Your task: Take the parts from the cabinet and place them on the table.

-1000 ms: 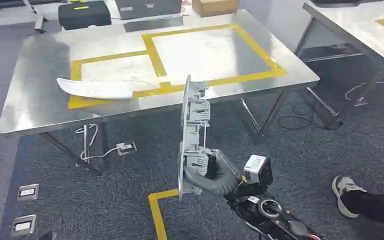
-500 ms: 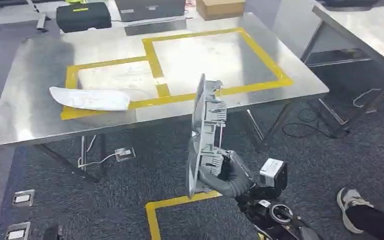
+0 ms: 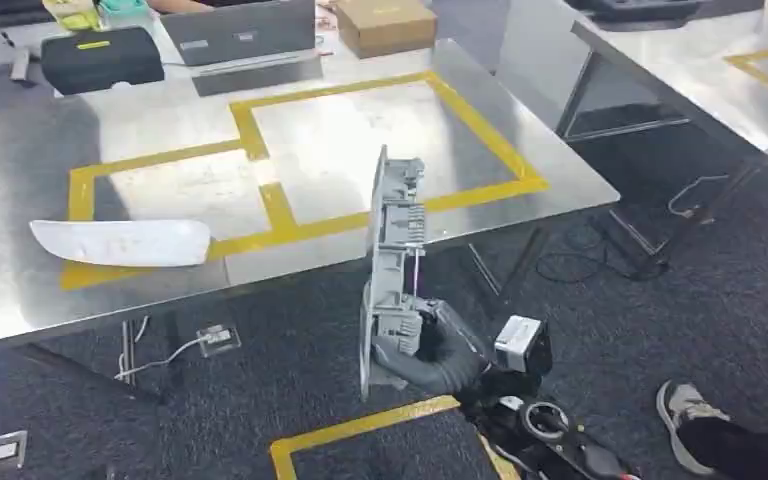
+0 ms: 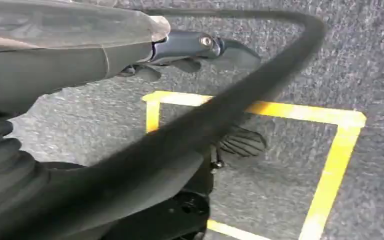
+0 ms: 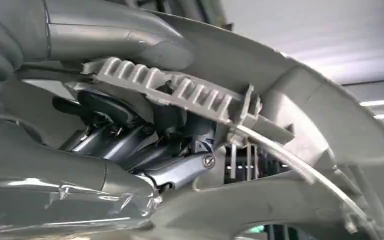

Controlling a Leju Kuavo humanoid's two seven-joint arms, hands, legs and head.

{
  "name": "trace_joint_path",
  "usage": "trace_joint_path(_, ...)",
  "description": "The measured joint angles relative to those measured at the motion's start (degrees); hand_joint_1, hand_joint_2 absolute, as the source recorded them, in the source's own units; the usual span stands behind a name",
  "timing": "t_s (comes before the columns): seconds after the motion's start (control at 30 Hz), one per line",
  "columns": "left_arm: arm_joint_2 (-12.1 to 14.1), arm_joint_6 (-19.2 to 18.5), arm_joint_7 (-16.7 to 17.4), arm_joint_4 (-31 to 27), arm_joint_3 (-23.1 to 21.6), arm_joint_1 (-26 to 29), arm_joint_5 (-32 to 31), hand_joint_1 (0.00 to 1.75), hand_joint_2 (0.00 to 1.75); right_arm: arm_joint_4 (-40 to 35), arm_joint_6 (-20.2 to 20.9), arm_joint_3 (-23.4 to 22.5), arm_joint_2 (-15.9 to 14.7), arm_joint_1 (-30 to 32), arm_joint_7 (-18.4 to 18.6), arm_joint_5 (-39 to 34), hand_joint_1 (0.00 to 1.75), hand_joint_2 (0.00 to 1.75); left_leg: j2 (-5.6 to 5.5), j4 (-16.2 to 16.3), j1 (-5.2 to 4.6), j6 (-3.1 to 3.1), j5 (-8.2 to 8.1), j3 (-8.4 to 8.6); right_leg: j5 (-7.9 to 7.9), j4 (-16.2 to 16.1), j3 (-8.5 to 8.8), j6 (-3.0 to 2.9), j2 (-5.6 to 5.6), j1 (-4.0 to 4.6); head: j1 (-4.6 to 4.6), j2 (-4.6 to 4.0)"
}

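My right hand (image 3: 438, 348) grips the lower end of a long grey ribbed plastic part (image 3: 390, 230), held upright in front of the steel table's near edge (image 3: 380, 245). In the right wrist view, dark fingers (image 5: 180, 170) curl under the part's (image 5: 300, 110) ribbed rail while the thick thumb presses from the other side. A white curved part (image 3: 120, 242) lies on the table at the left, across the yellow tape outline. My left hand (image 4: 180, 47) hangs over the carpet with its fingers apart and nothing in them.
A black case (image 3: 100, 58), a grey laptop (image 3: 245, 35) and a cardboard box (image 3: 385, 22) stand along the table's far edge. A second steel table (image 3: 680, 70) is at the right. A person's shoe (image 3: 685, 405) is on the carpet, near yellow floor tape (image 3: 360, 425).
The whole picture has shifted: the camera moved, and the table now sits further left and closer. My right hand still holds the grey part upright.
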Motion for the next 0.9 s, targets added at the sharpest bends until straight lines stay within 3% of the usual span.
trace_joint_path(0.03,0.0,0.0,0.0,0.0,0.0,-0.1,0.0,0.0,1.75,-0.2,0.0,-0.1,0.0,-0.1,-0.2,0.0,1.75,1.75,-0.01,0.0,0.05,0.24,-0.18,1.02,0.09,0.4,0.2,0.24,0.08,0.08,0.05,0.0)
trace_joint_path(0.1,0.0,-0.1,0.0,0.0,-0.3,-0.1,-0.2,0.0,1.75,-0.7,0.3,-0.2,0.0,-0.1,-1.6,0.4,1.75,1.75,0.14,-0.3,0.29,0.9,-1.12,2.8,-0.65,5.7,-2.37,0.73,-0.54,-0.09,0.33,0.0)
trace_joint_path(0.13,0.0,-0.1,0.0,0.0,-0.5,-0.2,-0.2,0.0,1.75,-1.0,0.4,-0.2,0.0,-0.2,-2.3,0.5,1.75,1.75,0.17,-0.3,0.29,1.13,-1.59,3.25,-1.85,9.5,-4.59,1.0,-0.66,-0.19,0.77,0.0)
trace_joint_path(0.2,0.1,-0.1,-0.1,0.0,-0.6,-0.3,-0.3,0.0,1.75,-1.7,0.4,-0.3,0.0,-0.4,-3.4,1.0,1.75,1.75,0.14,-0.3,0.29,1.18,-2.74,4.46,-6.32,16.8,-9.91,1.71,-0.76,-0.41,1.12,0.0)
trace_joint_path(0.23,0.0,-0.1,-0.1,0.0,-0.7,-0.2,-0.3,0.0,1.75,-2.0,0.3,-0.4,0.0,-0.4,-3.9,1.1,1.75,1.75,0.1,-0.3,0.33,1.14,-3.39,5.26,-7.81,18.0,-11.44,1.95,-0.82,-0.51,1.34,0.0)
trace_joint_path(0.27,0.0,-0.2,-0.1,0.0,-0.8,-0.1,-0.3,0.0,1.75,-2.6,-0.1,-0.6,0.0,-0.5,-4.4,1.4,1.75,1.75,0.0,-0.3,0.36,1.06,-4.18,6.34,-7.98,16.8,-11.98,2.05,-0.85,-0.61,1.6,0.0)
trace_joint_path(0.3,0.0,-0.2,-0.1,0.0,-0.9,0.0,-0.4,0.0,1.75,-3.0,-0.3,-0.9,-0.1,-0.6,-4.7,1.4,1.75,1.75,-0.15,-0.3,0.41,0.95,-4.96,7.46,-6.91,14.0,-11.71,2.04,-0.91,-0.67,1.86,0.0)
trace_joint_path(0.33,-0.1,-0.2,-0.1,0.0,-1.0,0.0,-0.5,0.0,1.75,-3.6,-0.6,-1.1,-0.1,-0.9,-4.9,1.5,1.75,1.75,-0.21,-0.3,0.47,0.81,-5.71,8.53,-4.36,10.1,-11.07,1.91,-0.93,-0.67,2.19,0.0)
trace_joint_path(0.37,-0.2,-0.3,-0.2,0.0,-1.0,-0.1,-0.5,0.0,1.75,-4.2,-0.8,-1.2,-0.1,-1.3,-5.0,1.5,1.75,1.75,-0.2,-0.3,0.48,0.59,-6.49,9.47,0.19,5.7,-10.45,1.66,-0.93,-0.64,2.59,0.0)
trace_joint_path(0.4,-0.2,-0.3,-0.2,0.0,-1.2,0.0,-0.6,0.0,1.75,-4.7,-0.9,-1.3,-0.2,-2.1,-5.0,1.5,1.75,1.75,-0.13,-0.4,0.4,0.29,-7.17,9.74,7.08,1.7,-10.53,1.25,-0.99,-0.59,3.04,0.0)
trace_joint_path(0.43,-0.2,-0.2,-0.2,0.0,-1.4,-0.1,-0.6,0.0,1.75,-5.0,-1.1,-1.5,-0.3,-2.8,-5.1,1.5,1.75,1.75,-0.33,-0.3,0.31,-0.02,-7.48,10.18,6.07,1.4,-10.74,0.93,-1.07,-0.07,2.84,0.0)
trace_joint_path(0.47,-0.2,-0.3,-0.4,0.0,-1.4,-0.5,-0.7,0.0,1.75,-5.5,-1.4,-1.6,-0.3,-3.3,-5.0,1.8,1.75,1.75,-0.15,-0.7,0.36,-0.47,-7.76,9.99,6.64,1.3,-9.89,0.29,-0.81,-0.07,2.78,0.0)
trace_joint_path(0.53,-0.2,-0.3,-0.4,0.0,-1.5,-0.5,-0.9,0.0,1.75,-6.2,-2.1,-1.7,-0.3,-4.4,-5.0,1.8,1.75,1.75,-0.14,-0.4,0.32,-1.13,-6.93,10.31,6.38,0.7,-9.43,-0.41,-0.77,0.03,2.78,0.0)
trace_joint_path(0.57,-0.1,-0.3,-0.5,0.0,-1.5,-0.6,-1.0,0.0,1.75,-6.4,-2.4,-1.8,-0.3,-4.8,-5.1,1.8,1.75,1.75,-0.13,1.1,0.33,-1.41,-6.64,9.59,6.4,-0.2,-8.26,-0.55,-0.76,-0.41,2.8,0.0)
trace_joint_path(0.73,-0.1,-0.3,-0.5,0.0,-1.5,-0.6,-1.0,0.0,1.75,-6.4,-2.4,-1.8,-0.3,-4.8,-5.0,1.8,1.75,1.75,-0.06,1.5,0.36,-1.42,-6.53,9.31,6.41,-0.3,-7.98,-0.6,-0.71,-0.44,2.74,0.0)
trace_joint_path(0.77,-0.2,-0.3,-0.5,0.0,-1.5,-0.5,-1.0,0.0,1.75,-6.4,-2.5,-2.0,-0.3,-5.0,-5.1,1.8,1.75,1.75,0.01,4.6,0.46,-1.66,-5.19,7.67,6.3,-0.9,-7.28,-0.77,-0.79,-0.45,2.34,0.0)
trace_joint_path(0.8,-0.3,-0.4,-0.5,0.0,-1.5,-0.6,-1.2,0.0,1.75,-6.4,-2.6,-2.1,-0.3,-5.3,-5.1,1.8,1.75,1.75,0.05,9.1,0.52,-1.97,-5.02,4.64,6.09,-1.6,-6.56,-1.05,-0.93,-0.45,1.9,0.0)
trace_joint_path(0.83,-0.3,-0.4,-0.6,0.0,-1.6,-0.5,-1.2,0.0,1.75,-6.6,-4.0,-2.2,-0.3,-6.2,-5.7,2.7,1.75,1.75,0.09,16.5,0.74,-2.45,-12.52,-3.9,4.14,-2.1,-3.52,-1.37,-0.85,-0.45,0.86,0.0)
trace_joint_path(0.87,-0.3,-0.4,-0.6,0.0,-1.6,-0.5,-1.2,0.0,1.75,-6.6,-4.7,-2.3,-0.3,-6.2,-5.8,3.0,1.75,1.75,0.09,14.1,0.81,-2.39,-11.61,-3.88,3.49,-2.1,-2.75,-1.29,-0.76,-0.45,0.62,0.0)
trace_joint_path(0.9,-0.2,-0.4,-0.6,0.0,-1.7,-0.5,-1.2,0.0,1.75,-6.6,-5.4,-2.4,-0.3,-6.2,-5.9,3.3,1.75,1.75,0.09,10.2,0.85,-2.32,-8.71,-3.13,2.87,-2.1,-1.91,-1.14,-0.72,-0.45,0.44,0.0)
